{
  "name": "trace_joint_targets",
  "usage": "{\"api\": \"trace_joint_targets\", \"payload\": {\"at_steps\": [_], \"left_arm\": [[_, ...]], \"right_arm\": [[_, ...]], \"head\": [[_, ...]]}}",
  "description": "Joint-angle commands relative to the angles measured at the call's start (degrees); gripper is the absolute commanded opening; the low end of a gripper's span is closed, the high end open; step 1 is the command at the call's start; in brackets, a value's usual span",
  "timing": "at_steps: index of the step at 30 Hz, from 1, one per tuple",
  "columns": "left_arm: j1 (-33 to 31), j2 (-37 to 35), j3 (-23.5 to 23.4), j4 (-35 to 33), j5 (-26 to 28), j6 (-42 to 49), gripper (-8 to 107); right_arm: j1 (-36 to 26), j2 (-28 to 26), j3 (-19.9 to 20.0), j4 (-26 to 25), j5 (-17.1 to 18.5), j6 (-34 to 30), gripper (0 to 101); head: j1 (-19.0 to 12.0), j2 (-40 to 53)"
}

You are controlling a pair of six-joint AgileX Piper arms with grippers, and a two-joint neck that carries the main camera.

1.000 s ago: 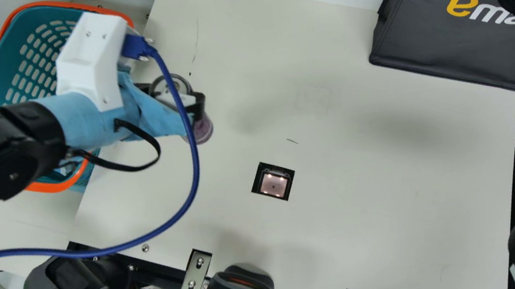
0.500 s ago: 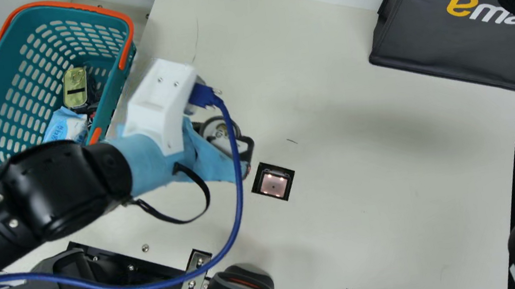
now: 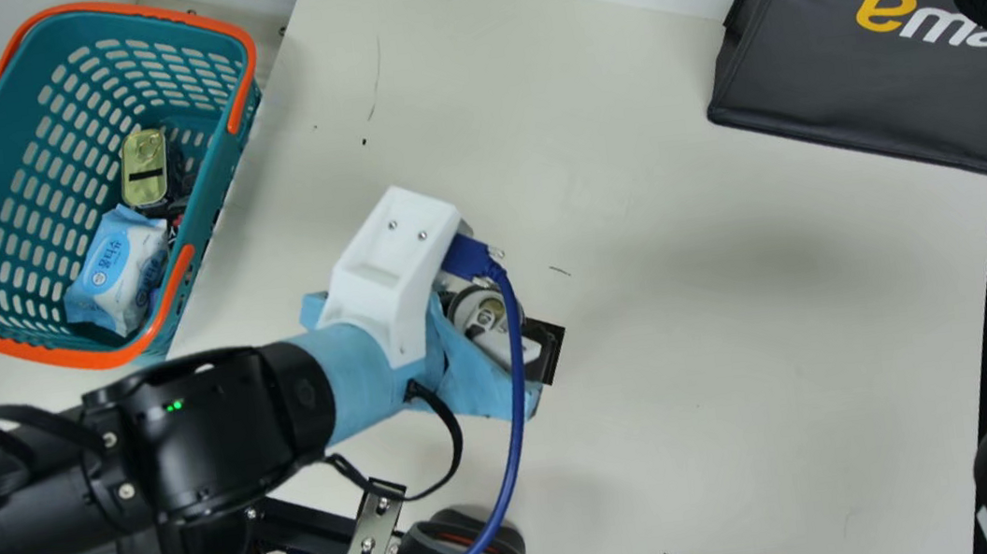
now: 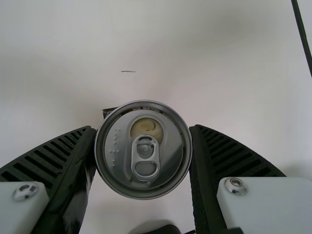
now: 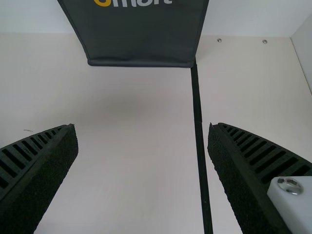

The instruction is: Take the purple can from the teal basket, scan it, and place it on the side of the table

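Table point(image 3: 711, 438) bore scan window point(image 3: 554, 335), main view's four o'clock from can point(image 4: 143, 156); left gripper point(image 4: 143, 128), clasping it, warranted slow centring; right gripper point(image 5: 142, 126) stood wide.

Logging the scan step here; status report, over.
Left gripper closed on can, partly hiding scanner window from main view. Right gripper open, empty. No obstruction seen.

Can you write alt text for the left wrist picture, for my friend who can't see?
A can, seen from above, is gripped between two black fingers, its silver top and pull tab facing the camera. Behind it is the pale table.
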Motion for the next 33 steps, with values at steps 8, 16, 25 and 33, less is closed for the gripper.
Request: {"api": "trace_joint_targets", "payload": {"at_steps": [8, 16, 25, 33], "left_arm": [[-4.5, -0.5, 3.5, 3.6, -2.4, -3.4, -8], [-8.8, -2.5, 7.5, 8.1, -3.8, -7.6, -8], [-11.9, -3.6, 10.3, 11.7, -4.6, -11.4, -8], [-11.2, -2.4, 11.8, 14.9, -7.1, -13.5, -8]], "right_arm": [[0.0, 0.0, 0.0, 0.0, 0.0, 0.0, 95], [0.0, 0.0, 0.0, 0.0, 0.0, 0.0, 95], [0.0, 0.0, 0.0, 0.0, 0.1, 0.0, 95], [0.0, 0.0, 0.0, 0.0, 0.0, 0.0, 95]], "head": [[-1.7, 0.1], [-1.7, 0.1], [-1.7, 0.1], [-1.7, 0.1]]}}
